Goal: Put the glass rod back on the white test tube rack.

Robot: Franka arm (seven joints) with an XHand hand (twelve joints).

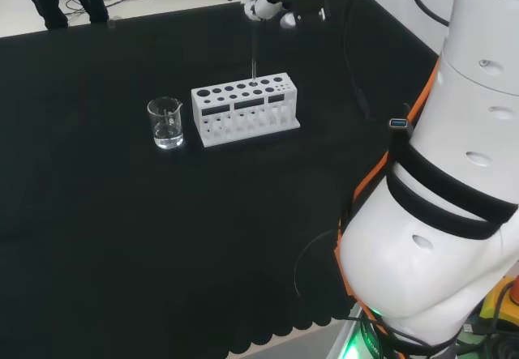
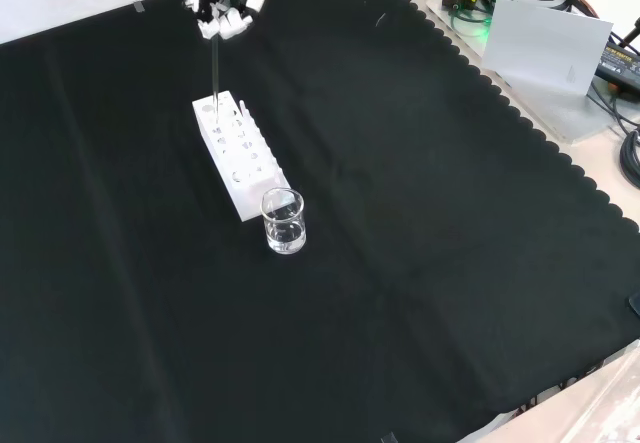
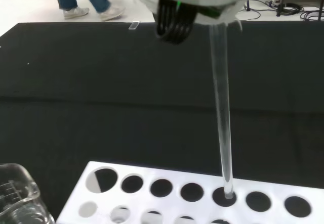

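In the head view the white test tube rack [image 1: 246,108] stands near the middle of the black cloth [image 1: 122,237], its long side running left to right, with a small clear beaker [image 1: 165,122] just beside its left end. Bare cloth lies open on all sides of the pair; the far edge of the cloth is well behind the rack, and the scalloped near edge is well apart from it. In the front view the rack [image 2: 239,152] runs from far left towards near right, the beaker [image 2: 283,221] at its near end, and broad empty cloth stretches to the right as far as the scalloped edge.

The hand [image 1: 276,6] hangs above the rack's right half in the head view, its fingers curled round the top of the glass rod [image 1: 254,47]. The rod hangs upright below the hand. In the wrist view the rod [image 3: 221,118] drops straight down and its lower tip sits at the mouth of one hole in the rack's [image 3: 167,193] back row; whether it has entered the hole I cannot tell. In the front view the rod [image 2: 215,68] meets the rack's far end below the hand [image 2: 225,8]
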